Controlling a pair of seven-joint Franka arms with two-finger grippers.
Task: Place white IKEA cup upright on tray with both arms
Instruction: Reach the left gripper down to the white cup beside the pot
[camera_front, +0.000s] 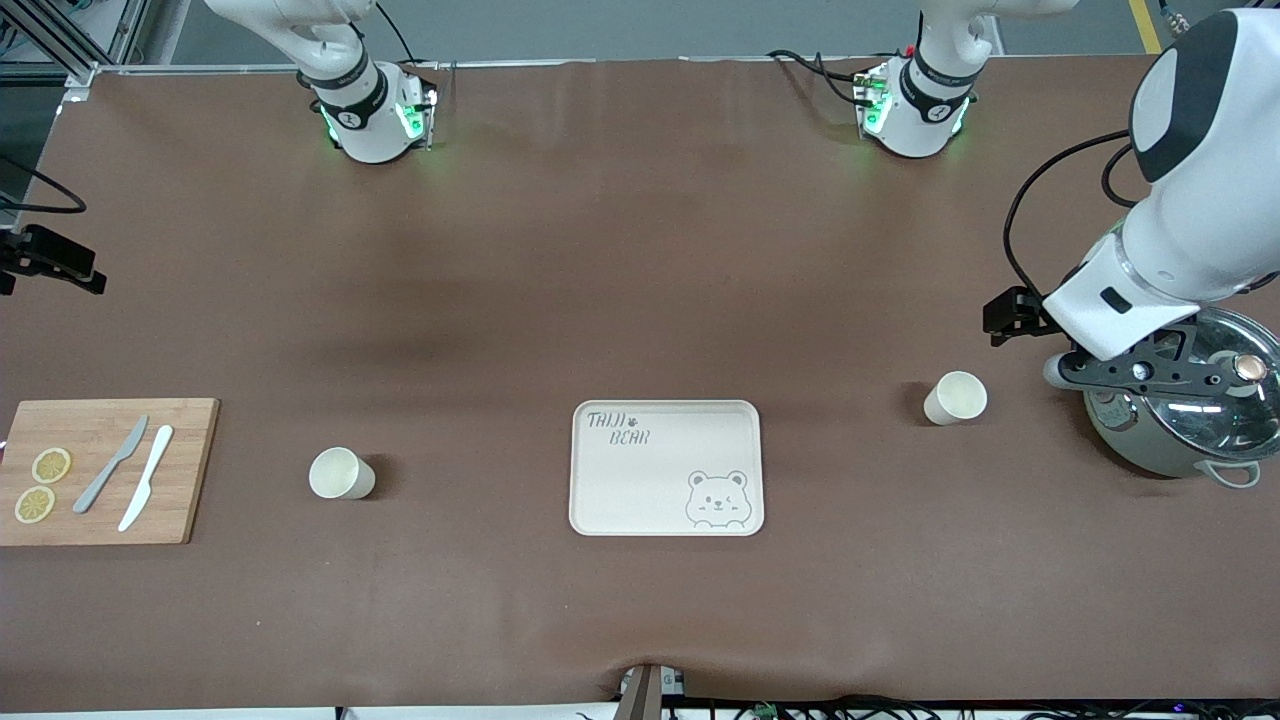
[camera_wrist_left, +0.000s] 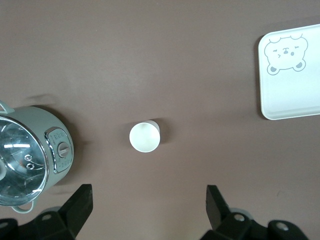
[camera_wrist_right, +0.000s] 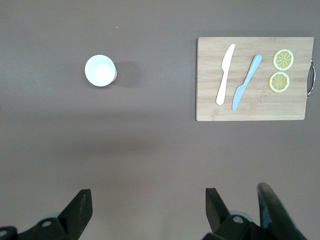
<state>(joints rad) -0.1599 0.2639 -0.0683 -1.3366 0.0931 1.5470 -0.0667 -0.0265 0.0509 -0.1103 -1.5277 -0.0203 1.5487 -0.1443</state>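
Observation:
The cream tray (camera_front: 640, 490) with the bear drawing lies at the table's middle; its corner shows in the left wrist view (camera_wrist_left: 290, 100). One white cup (camera_front: 955, 397) stands upright toward the left arm's end, and also shows in the left wrist view (camera_wrist_left: 145, 137). A second white cup (camera_front: 342, 473) stands upright toward the right arm's end, and also shows in the right wrist view (camera_wrist_right: 100, 70). My left gripper (camera_front: 1140, 375) (camera_wrist_left: 148, 192) is open and empty, high over the table beside the first cup. My right gripper (camera_wrist_right: 148, 195) is open and empty, high up, at the left edge of the front view.
A grey pot with a glass lid (camera_front: 1180, 425) (camera_wrist_left: 30, 155) stands under the left hand. A wooden cutting board (camera_front: 105, 470) (camera_wrist_right: 250, 80) at the right arm's end holds two knives and two lemon slices. My right gripper hangs high over that table edge.

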